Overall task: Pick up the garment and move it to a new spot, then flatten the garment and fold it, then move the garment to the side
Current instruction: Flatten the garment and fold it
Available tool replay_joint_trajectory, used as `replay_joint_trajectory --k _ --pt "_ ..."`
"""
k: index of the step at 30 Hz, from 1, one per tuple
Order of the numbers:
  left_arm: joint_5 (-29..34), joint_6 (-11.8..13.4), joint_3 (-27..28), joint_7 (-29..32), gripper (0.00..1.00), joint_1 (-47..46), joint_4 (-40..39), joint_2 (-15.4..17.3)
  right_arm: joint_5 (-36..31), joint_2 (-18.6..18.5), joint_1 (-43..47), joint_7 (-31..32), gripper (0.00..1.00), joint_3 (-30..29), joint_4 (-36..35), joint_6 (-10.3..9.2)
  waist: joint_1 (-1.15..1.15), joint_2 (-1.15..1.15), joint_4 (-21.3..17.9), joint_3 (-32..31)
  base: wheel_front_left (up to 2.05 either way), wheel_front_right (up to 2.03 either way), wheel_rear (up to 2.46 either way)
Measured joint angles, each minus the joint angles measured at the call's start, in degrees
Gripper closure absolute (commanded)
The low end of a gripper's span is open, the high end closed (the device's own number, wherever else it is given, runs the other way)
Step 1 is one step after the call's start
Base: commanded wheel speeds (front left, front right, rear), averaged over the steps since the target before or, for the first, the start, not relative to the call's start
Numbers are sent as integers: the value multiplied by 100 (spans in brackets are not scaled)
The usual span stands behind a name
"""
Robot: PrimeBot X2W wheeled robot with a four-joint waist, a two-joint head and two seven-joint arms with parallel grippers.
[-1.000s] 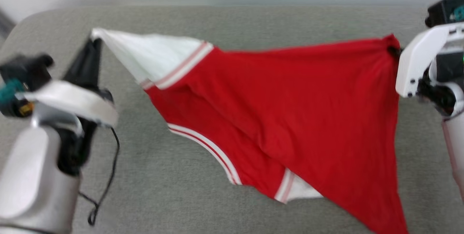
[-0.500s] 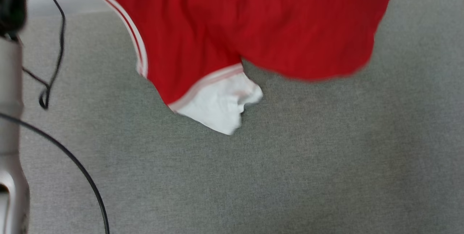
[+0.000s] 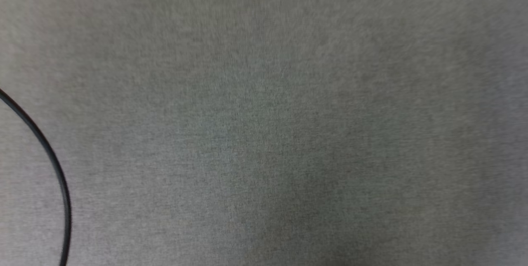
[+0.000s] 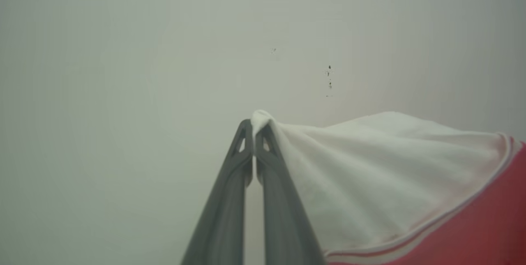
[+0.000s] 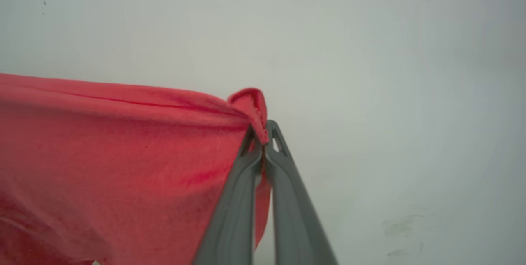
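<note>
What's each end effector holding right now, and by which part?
Both hold the garment. The left end effector pinches a white sleeve's tip; the right end effector pinches a bunched red edge.

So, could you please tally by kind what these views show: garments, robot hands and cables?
Garment: 1, red with a white sleeve
Hands: 2, the left hand shut on the sleeve tip, the right hand shut on a red corner
Black cable: 1
Total: 4
</note>
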Motion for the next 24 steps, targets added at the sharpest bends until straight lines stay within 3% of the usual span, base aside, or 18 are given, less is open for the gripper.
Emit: replay_joint_trajectory --k 12,24 --pt "-182 -152 -123 -416 100 -205 832 -112 -194 170 -308 -298 100 103 646 0 1 0 144 1045 0 0 0" --pt "-837 -236 -456 -790 100 1905 1522 -375 319 152 1438 -894 100 809 1682 -1 0 0 238 182 0 0 0"
